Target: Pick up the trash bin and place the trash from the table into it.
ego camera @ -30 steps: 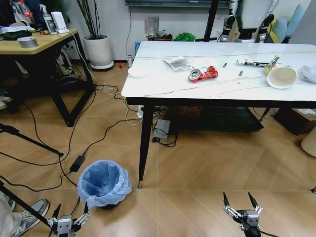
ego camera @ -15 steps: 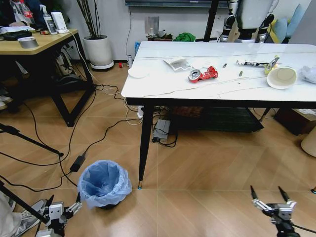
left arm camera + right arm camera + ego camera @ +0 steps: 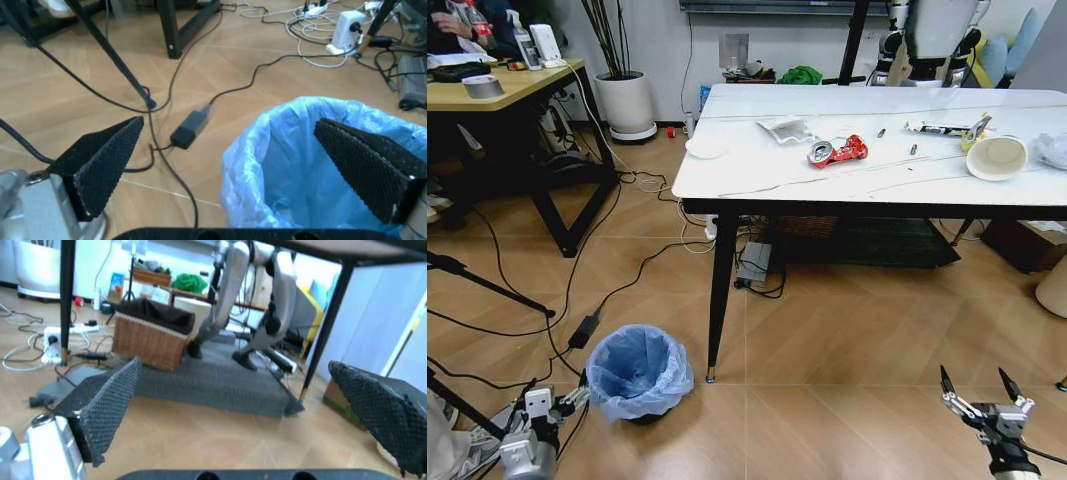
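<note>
Two grippers working: left gripper [image 3: 552, 402] nearing the bin [image 3: 638, 372], jaws wide; right gripper [image 3: 986, 397] moving low, wide. Next calling for gripping the rim.

no legible text, label, brand, number or sign found — checked the red can [image 3: 839, 151], the paper cup [image 3: 998, 157] and the bottles [image 3: 535, 43] on the wooden desk; any markings there are too small to read.

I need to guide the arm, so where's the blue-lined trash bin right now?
In the head view, the trash bin stands on the floor at lower left, beside the table's front leg, with the open left pincer just left of it.
</note>
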